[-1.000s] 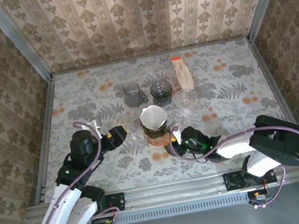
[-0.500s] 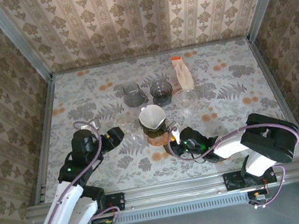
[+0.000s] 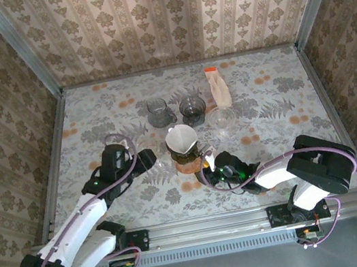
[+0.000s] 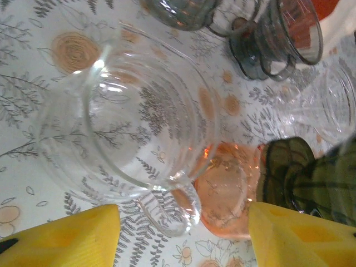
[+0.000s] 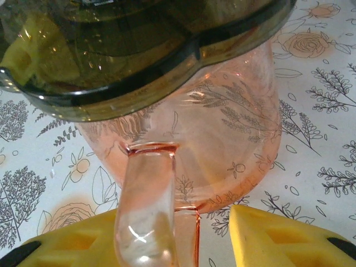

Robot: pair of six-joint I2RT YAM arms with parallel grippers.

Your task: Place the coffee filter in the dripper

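table: a floral-printed tabletop (image 3: 281,88) is seen, with the pink glass mug (image 3: 187,164) stood near its middle.
dripper: a smoked dark glass dripper (image 5: 139,61) is seated on top of the pink glass mug.
coffee filter: a white paper coffee filter (image 3: 182,137) is held inside the dripper, directly above the mug.
clear glass mug (image 4: 133,128): set just beside the pink mug, on the left arm's side.
left gripper (image 4: 183,214): jaws are spread wide just short of the clear mug; nothing is gripped.
right gripper (image 5: 175,222): jaws are spread either side of the pink mug's handle (image 5: 146,189), a gap being left on one side.
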